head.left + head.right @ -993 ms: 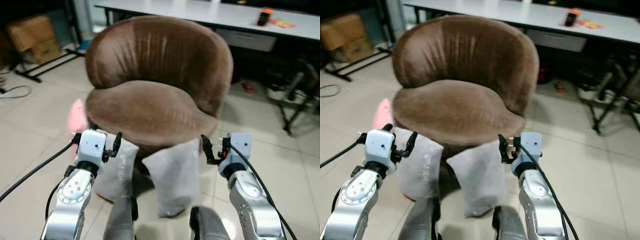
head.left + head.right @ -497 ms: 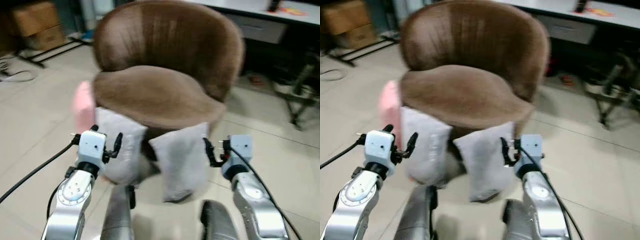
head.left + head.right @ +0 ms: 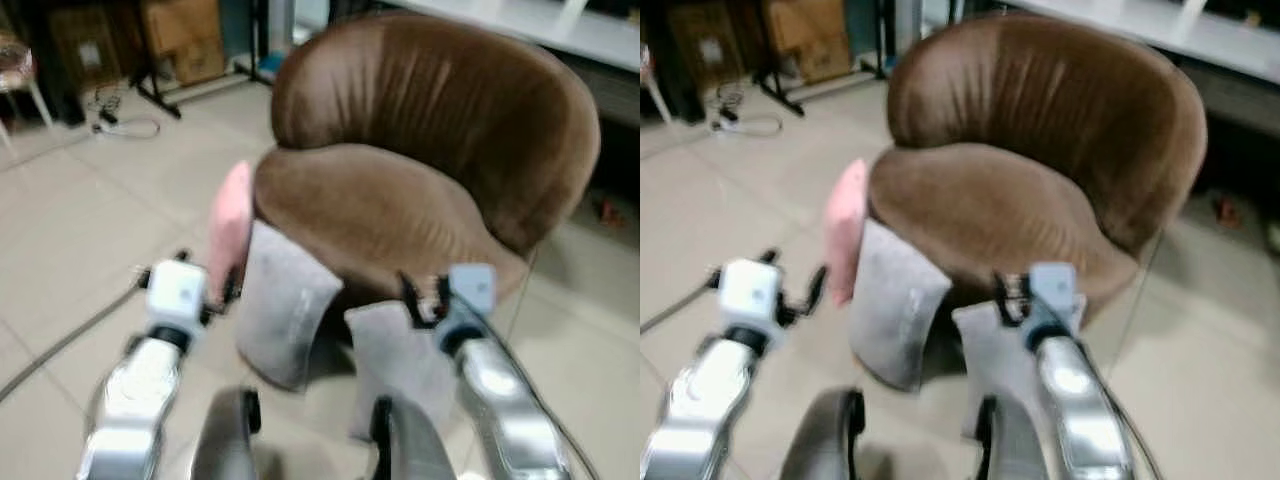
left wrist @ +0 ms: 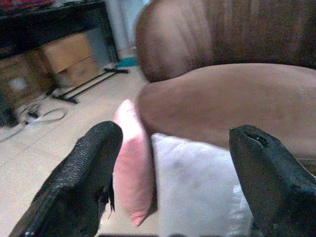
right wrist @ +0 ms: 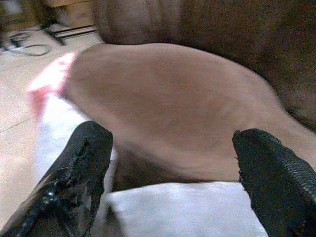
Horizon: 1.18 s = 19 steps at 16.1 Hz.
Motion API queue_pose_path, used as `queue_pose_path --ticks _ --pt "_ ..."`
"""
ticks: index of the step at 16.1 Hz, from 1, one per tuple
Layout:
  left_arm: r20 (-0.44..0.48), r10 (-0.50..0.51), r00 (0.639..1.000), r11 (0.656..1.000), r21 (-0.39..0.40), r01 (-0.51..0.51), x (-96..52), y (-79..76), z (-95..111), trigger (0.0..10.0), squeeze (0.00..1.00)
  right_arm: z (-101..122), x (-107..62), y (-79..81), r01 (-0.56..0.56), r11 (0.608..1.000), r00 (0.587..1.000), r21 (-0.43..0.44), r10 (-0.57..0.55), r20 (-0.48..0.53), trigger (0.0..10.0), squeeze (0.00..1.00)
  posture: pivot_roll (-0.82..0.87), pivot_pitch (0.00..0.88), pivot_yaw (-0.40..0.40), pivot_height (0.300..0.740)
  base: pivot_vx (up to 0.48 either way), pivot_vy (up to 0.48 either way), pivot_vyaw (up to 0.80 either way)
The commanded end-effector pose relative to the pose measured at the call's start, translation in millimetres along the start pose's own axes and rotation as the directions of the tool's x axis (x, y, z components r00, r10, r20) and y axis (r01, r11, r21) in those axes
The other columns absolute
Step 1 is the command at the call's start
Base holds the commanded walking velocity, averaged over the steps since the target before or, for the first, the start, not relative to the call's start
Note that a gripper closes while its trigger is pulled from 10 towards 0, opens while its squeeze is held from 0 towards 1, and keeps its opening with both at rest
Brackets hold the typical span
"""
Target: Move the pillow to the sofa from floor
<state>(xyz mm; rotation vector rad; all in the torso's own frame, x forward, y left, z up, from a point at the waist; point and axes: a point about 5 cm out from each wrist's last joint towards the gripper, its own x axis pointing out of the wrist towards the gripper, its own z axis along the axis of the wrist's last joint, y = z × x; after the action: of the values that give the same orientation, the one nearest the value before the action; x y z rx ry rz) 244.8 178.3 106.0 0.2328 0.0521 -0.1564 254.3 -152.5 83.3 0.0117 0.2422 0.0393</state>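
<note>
Brown sofa [image 3: 420, 190] ahead. Three pillows stand on the tiled floor [image 3: 90, 230], leaning against its front: pink pillow [image 3: 229, 232] at the robot's left, grey pillow [image 3: 283, 305] beside it, second grey pillow [image 3: 400, 365] to the right. Left hand [image 4: 170, 182] fingers apart, facing the pink and first grey pillows, not touching. Right hand [image 5: 170, 177] fingers apart, just above the second grey pillow.

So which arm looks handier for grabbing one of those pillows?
Hard to call; each open pincer faces a grey pillow leaning on the brown sofa. Probably the left pincer, beside the left grey pillow. The right pincer hangs over the right grey pillow.
</note>
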Motion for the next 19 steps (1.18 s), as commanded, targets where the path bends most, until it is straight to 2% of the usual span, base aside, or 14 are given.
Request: queue_pose_path --ticks 1,3,6,8,13,19 --pt "0.0 0.013 1.0 1.0 0.015 -0.013 0.5 6.8 1 10.0 0.0 2 0.1 2.6 0.002 1.0 1.0 0.01 -0.002 0.004 10.0 0.0 0.02 0.0 -0.029 0.552 0.39 0.0 0.0" --pt "-0.002 0.01 1.0 1.0 0.016 -0.01 0.3 7.0 1 10.0 0.0 1 0.0 1.2 0.013 1.0 1.0 0.008 -0.013 0.001 10.0 0.0 0.02 0.0 -0.028 0.552 0.384 0.0 0.0" --pt "-0.031 -0.045 0.998 0.998 0.03 0.046 -0.1 2.3 -3 10.0 0.0 1 3.3 -2.0 -0.005 0.997 0.999 -0.08 0.001 -0.046 10.0 0.0 0.02 0.0 -0.022 0.552 0.119 0.0 0.0" --pt "-0.038 -0.089 0.995 0.995 0.044 0.09 -0.1 -0.4 -4 10.0 0.0 3 7.2 -7.2 -0.001 0.998 0.998 -0.06 -0.002 -0.056 10.0 0.0 0.02 0.0 -0.021 0.552 0.0 0.0 0.0" --pt "-0.025 -0.09 0.996 0.993 0.069 0.091 3.8 4.4 -1 10.0 0.0 -2 7.2 -15.0 0.068 0.997 0.996 0.038 -0.065 -0.066 10.0 0.0 0.02 0.0 -0.007 0.542 0.0 0.0 0.0" --pt "-0.036 -0.14 0.99 0.987 0.069 0.142 2.9 -1.2 -2 10.0 0.0 -5 7.2 -11.9 0.06 0.998 0.995 0.03 -0.057 -0.086 10.0 0.0 0.02 0.0 -0.009 0.487 0.0 0.0 0.0"
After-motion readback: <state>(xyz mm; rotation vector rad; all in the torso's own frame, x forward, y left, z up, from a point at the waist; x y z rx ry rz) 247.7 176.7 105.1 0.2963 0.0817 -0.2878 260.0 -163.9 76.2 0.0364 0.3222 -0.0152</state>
